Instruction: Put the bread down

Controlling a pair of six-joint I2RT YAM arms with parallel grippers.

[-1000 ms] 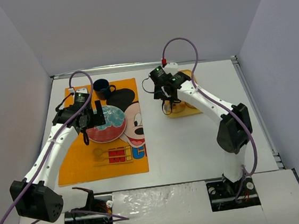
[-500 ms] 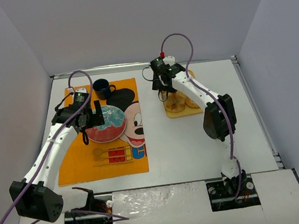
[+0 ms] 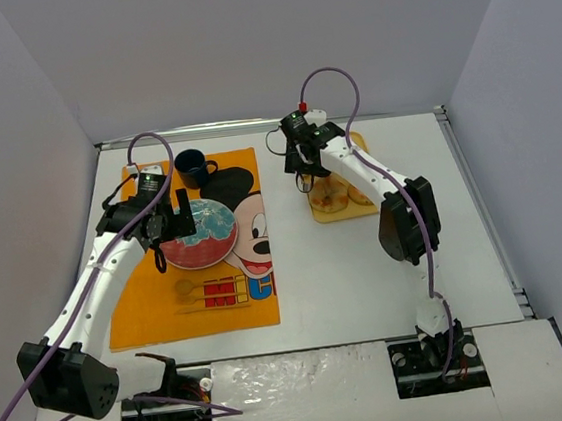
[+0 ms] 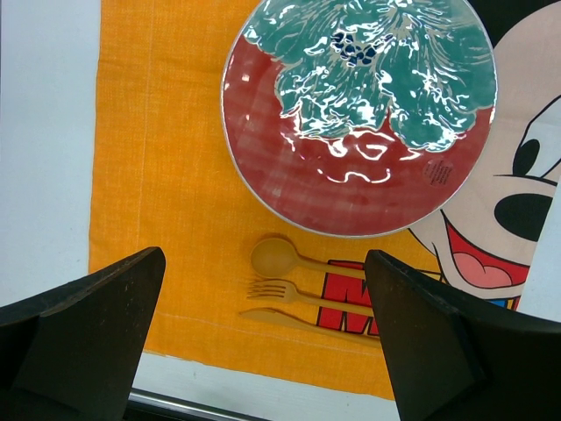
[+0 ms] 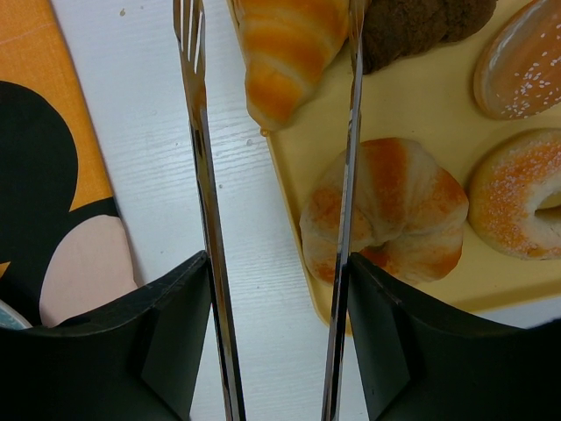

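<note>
The bread, a golden-brown ridged croissant (image 5: 289,53), lies at the left edge of the yellow tray (image 5: 412,105); a second croissant (image 5: 386,210) sits nearer on the tray. My right gripper (image 5: 276,272) is shut on metal tongs (image 5: 200,175), whose two blades stand apart on either side of the bread; the left blade is clear of it. In the top view the right gripper (image 3: 305,173) hangs over the tray's left end (image 3: 346,211). My left gripper (image 4: 263,351) hovers open over the orange placemat, beside the red and green plate (image 4: 351,114).
A ring-shaped bread, a sesame bun and a dark chocolate pastry (image 5: 421,26) share the tray. A wooden spoon, fork and knife (image 4: 298,294) lie on the Mickey placemat (image 3: 140,306) below the plate. A dark blue mug (image 3: 193,164) stands at the mat's far edge. Walls enclose the table.
My right arm has folded up and carried the tongs from the tray's near side toward its far left end. The left arm has stayed in place.
</note>
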